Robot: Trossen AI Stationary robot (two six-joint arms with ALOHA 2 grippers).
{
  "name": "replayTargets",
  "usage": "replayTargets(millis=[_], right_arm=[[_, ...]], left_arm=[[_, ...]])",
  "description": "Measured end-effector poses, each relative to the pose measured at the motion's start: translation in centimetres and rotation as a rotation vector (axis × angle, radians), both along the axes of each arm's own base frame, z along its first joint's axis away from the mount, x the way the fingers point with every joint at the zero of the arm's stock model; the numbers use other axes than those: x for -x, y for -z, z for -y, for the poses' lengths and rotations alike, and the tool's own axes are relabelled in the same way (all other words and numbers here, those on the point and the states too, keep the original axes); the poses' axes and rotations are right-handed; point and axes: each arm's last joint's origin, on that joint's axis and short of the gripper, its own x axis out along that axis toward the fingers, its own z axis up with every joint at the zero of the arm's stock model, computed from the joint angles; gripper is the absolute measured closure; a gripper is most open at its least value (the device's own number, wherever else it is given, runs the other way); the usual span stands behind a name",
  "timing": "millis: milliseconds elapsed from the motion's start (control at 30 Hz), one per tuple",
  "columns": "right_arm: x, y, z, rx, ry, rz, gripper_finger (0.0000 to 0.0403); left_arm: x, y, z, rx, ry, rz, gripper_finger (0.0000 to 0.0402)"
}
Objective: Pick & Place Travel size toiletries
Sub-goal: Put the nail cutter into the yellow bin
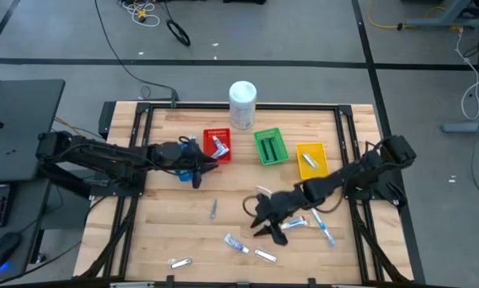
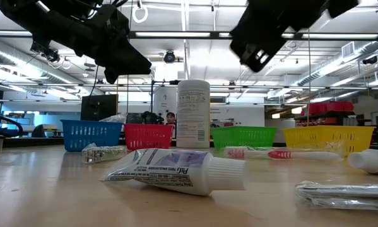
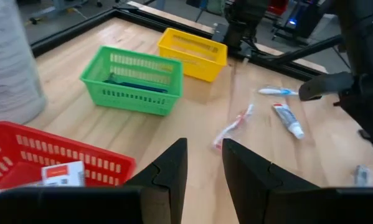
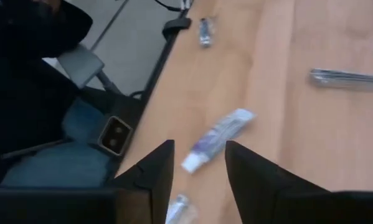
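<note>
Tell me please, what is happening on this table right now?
Two robot arms are sorting small toiletries into baskets. The left tool hangs empty beside the red basket, which already holds an item. The right tool is open above the table middle, holding nothing, near a toothpaste tube. Several items lie loose on the table.

Toiletries point(image 1: 237, 243) scattered flat on table point(image 1: 167, 224)

Grey floor point(image 1: 303, 40) with cables, ceiling strip lights point(image 2: 176, 34), black desk point(image 1: 15, 120).
</note>
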Motion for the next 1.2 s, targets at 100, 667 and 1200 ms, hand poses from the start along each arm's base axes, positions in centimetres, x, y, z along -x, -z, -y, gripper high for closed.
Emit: replayTargets(millis=[100, 667, 1200], right_arm=[[0.7, -0.7, -2.5, 0.030, 0.048, 0.002, 0.0247], [3.0, 4.5, -11.5, 0.221, 0.332, -0.131, 0.0247], [4.6, 9.2, -13.1, 0.229, 0.408, -0.299, 0.0247]], left_arm=[[0.0, 0.0, 0.5, 0.007, 0.020, -0.003, 0.0292], [0.1, 0.1, 2.6, -0.049, 0.077, -0.017, 0.0292], [0.4, 0.6, 3.1, -0.072, 0.063, -0.071, 0.0292]])
